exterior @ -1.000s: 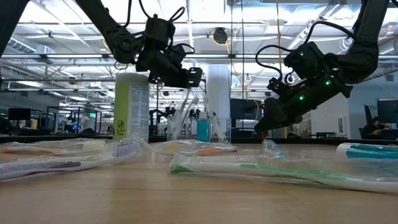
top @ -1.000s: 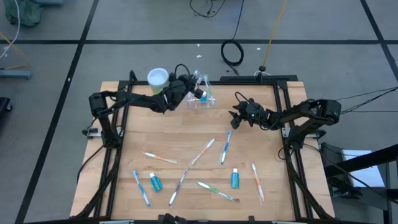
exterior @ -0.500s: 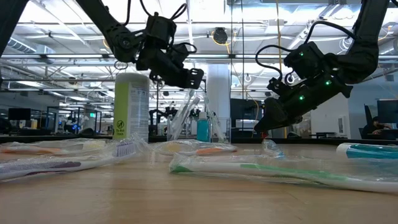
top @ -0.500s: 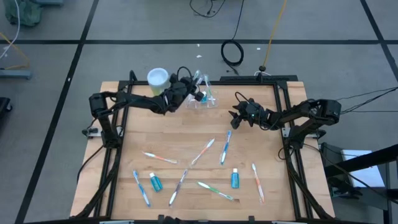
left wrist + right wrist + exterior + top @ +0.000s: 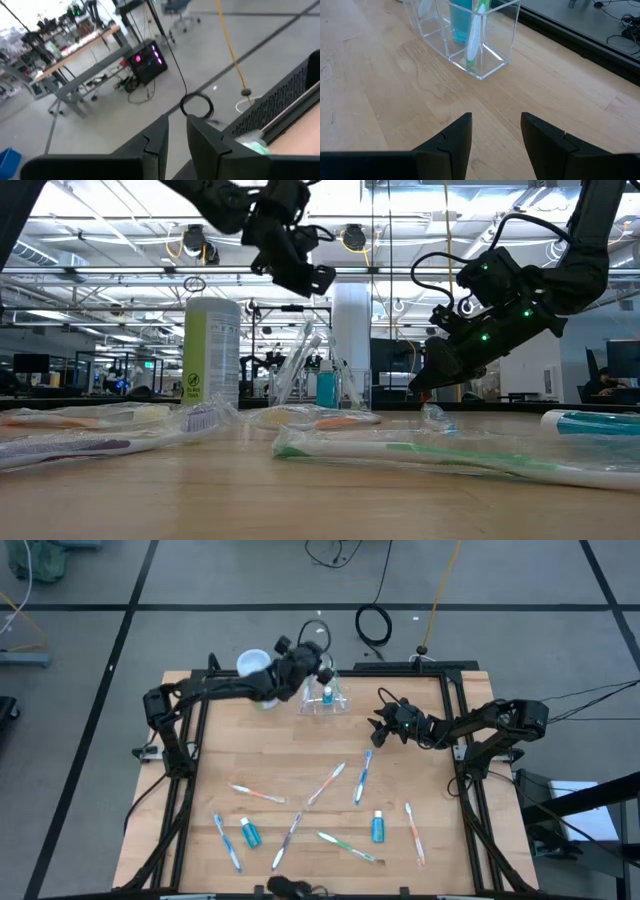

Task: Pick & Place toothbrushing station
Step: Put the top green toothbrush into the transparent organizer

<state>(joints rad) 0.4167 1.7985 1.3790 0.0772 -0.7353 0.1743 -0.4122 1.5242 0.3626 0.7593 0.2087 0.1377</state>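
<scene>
station: our toothbrushing station (image 5: 323, 700) sits at the table's far edge, centre.
left gripper (image 5: 322, 662): raised just behind the station, fingers nearly together, nothing between them.
right gripper (image 5: 381, 727): spread, empty, near the station's right side.
axis: station's long side runs left-right.
views: right wrist view shows blue tube (image 5: 460, 17) and brush (image 5: 475, 30) inside; we can see the tube overhead too.

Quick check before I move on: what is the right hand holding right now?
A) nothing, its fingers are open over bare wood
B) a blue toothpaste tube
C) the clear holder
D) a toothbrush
A: the right hand has its fingers apart with only bare table between them; the clear holder stands apart, ahead of it.
</scene>
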